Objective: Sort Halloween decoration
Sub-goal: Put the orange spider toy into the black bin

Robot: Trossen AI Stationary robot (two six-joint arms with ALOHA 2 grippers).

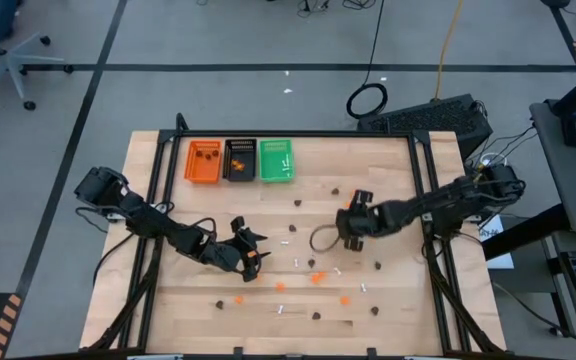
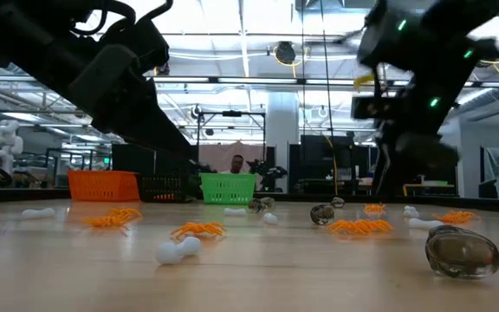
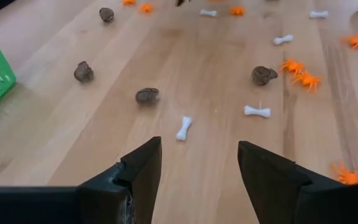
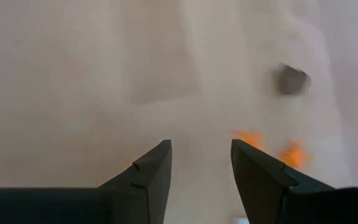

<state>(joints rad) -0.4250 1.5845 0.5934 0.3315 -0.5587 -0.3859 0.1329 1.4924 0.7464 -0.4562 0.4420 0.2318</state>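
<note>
Brown blob (image 2: 463, 251) nearest: glossy, rounded, lumpy.

Views: overhead straight down; low, level across table (image 2: 258, 277) (shared by all); two wrist views, close.

A robotics lab: taped floor (image 1: 98, 80), office chair (image 1: 3, 60), ceiling strip lights (image 2: 232, 39), and equipment racks (image 2: 319, 165) behind the table (image 1: 388, 310).
</note>
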